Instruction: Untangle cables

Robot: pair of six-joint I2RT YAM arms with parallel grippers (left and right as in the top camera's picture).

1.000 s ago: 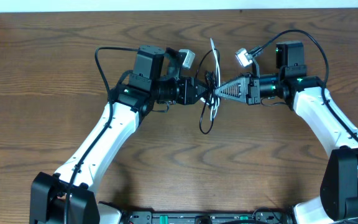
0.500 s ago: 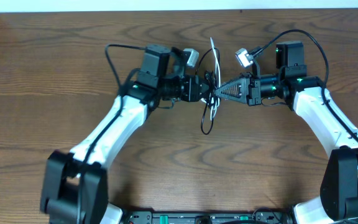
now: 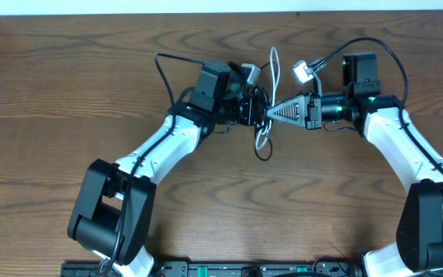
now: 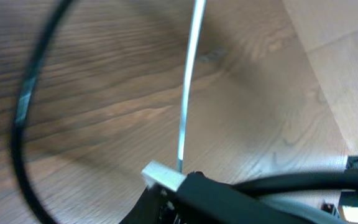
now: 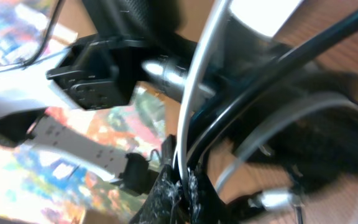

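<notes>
Overhead view of a brown wooden surface (image 3: 91,69), with two white robot arms reaching inward until their tips nearly meet near its middle. The cables (image 3: 264,127) are gathered in a small tangle between the tips. The white cable (image 3: 274,65) arcs up and away from the tangle, and the black cable (image 3: 264,152) droops below it in a loop; whether that loop touches the wood cannot be told.

The right fingers (image 3: 286,112) are pinched together on the cables. In the right wrist view, the white and black strands run side by side straight into the closed tips. The left fingers (image 3: 251,109) press close against the tangle from the other side, but whether they are apart or gripping cannot be told (the left wrist view shows only the white strand rising past the lens and the black one curving at the left).

The step in hand appears to be taking a second hold so the right hand can let go. It would go best if the left side held firm while the right let go. A slow sideways pull would then let the loop slide out rather than cinch tight.
</notes>
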